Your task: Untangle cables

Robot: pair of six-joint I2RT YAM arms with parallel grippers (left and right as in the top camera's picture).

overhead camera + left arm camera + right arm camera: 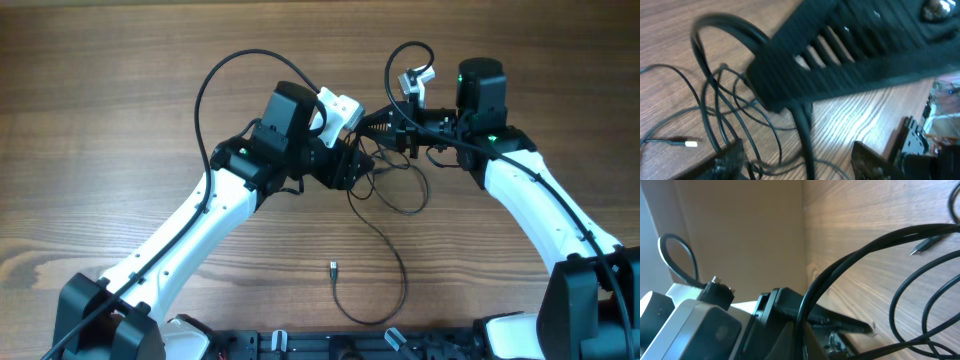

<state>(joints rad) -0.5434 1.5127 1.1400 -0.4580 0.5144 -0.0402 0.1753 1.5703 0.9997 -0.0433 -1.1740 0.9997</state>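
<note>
Bunching cables [381, 178] just beside left claw [354, 165]

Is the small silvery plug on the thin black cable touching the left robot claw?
Apart. Overhead, the small silvery plug lies alone, bare wooden table between it and the left gripper.

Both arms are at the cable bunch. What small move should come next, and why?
Probably close the left gripper on the hanging strands. Its fingers stand apart over the loose loops of the cables, and the right gripper sits at the other side of the bunch, so a pull apart could follow.
</note>
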